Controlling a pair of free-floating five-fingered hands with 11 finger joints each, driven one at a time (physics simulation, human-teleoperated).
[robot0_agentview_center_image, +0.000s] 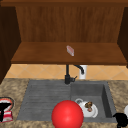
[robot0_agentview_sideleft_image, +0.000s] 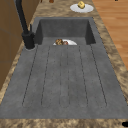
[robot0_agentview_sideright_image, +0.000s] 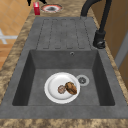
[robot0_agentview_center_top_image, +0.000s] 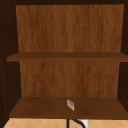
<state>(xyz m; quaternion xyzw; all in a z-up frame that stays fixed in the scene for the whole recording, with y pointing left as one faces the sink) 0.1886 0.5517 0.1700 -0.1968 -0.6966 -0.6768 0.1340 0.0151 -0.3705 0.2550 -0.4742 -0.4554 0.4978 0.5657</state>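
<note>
My left hand hovers at the bottom left over the counter, beside a red-rimmed bowl and a small red object. In the right side view that hand shows at the far end, next to the red object and the bowl. My right hand is at the bottom right corner, by the sink's front right edge, close to a white plate. A red ball appears in front of the sink's front edge. A white plate with brown food lies in the basin.
The dark sink has a ribbed drainboard on the left and the basin on the right. A black faucet stands behind, with a white upright strip near it. A small pink block lies on the wooden shelf. A plate with a yellow item sits on the counter.
</note>
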